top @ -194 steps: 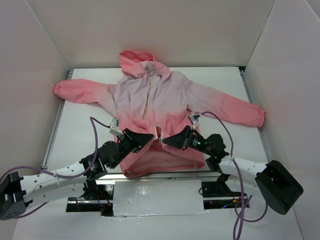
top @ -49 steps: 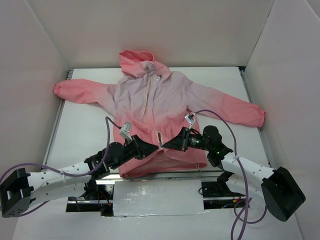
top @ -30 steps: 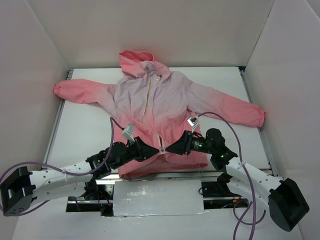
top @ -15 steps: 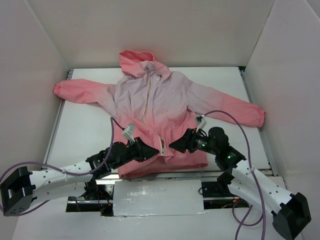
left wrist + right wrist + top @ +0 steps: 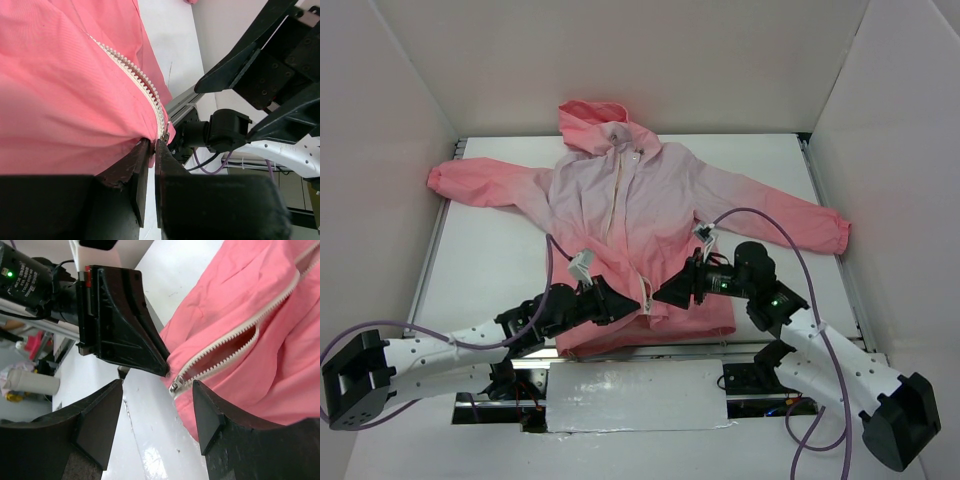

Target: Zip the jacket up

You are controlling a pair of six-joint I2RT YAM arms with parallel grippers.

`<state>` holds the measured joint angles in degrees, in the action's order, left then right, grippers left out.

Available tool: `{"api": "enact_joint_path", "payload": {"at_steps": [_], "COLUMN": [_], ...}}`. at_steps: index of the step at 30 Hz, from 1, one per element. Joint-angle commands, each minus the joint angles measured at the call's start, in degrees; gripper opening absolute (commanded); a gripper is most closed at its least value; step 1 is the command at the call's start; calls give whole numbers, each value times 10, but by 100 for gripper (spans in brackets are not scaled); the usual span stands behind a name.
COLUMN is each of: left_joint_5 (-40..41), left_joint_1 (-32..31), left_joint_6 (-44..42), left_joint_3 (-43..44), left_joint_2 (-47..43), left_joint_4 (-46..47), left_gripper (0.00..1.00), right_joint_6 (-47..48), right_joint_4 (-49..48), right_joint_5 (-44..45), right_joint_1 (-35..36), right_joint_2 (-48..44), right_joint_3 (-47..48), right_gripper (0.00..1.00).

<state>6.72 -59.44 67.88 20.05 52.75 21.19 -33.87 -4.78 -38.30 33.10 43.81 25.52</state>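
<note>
Jaws of our left gripper (image 5: 151,146) pinch the jacket (image 5: 650,200) hem at the zipper (image 5: 131,70) foot; we see our right gripper (image 5: 157,385) spread wide just beside that zipper.

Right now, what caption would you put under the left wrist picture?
Left gripper pinching the pink jacket at the bottom end of its cream zipper.

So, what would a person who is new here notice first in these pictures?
The coral-pink jacket, spread flat with sleeves out, fills the middle of the white table. At its near hem both black tools meet at the cream zipper: the left tool pinches the hem beside the teeth, and the right tool stands open around the slider.
</note>
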Motion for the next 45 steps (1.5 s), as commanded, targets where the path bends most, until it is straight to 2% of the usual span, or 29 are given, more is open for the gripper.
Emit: {"api": "enact_joint_path", "payload": {"at_steps": [1, 18, 29, 35, 45], "left_joint_5": [-10, -9, -11, -8, -11], "left_joint_1": [0, 0, 0, -1, 0], "left_joint_6": [6, 2, 0, 2, 3], "left_joint_3": [20, 36, 45, 45, 45], "left_joint_2": [4, 24, 34, 35, 38], "left_joint_4": [39, 40, 40, 39, 44], "left_gripper": [0, 0, 0, 0, 0], "right_joint_6": [39, 23, 33, 19, 21], "right_joint_4": [-34, -107, -117, -145, -146], "right_joint_5": [-34, -77, -41, -64, -63], "right_joint_1": [-1, 17, 21, 23, 29], "right_joint_2": [13, 75, 69, 80, 85], "right_joint_3": [30, -8, -42, -50, -50], "right_gripper": [65, 62, 62, 56, 37]}}
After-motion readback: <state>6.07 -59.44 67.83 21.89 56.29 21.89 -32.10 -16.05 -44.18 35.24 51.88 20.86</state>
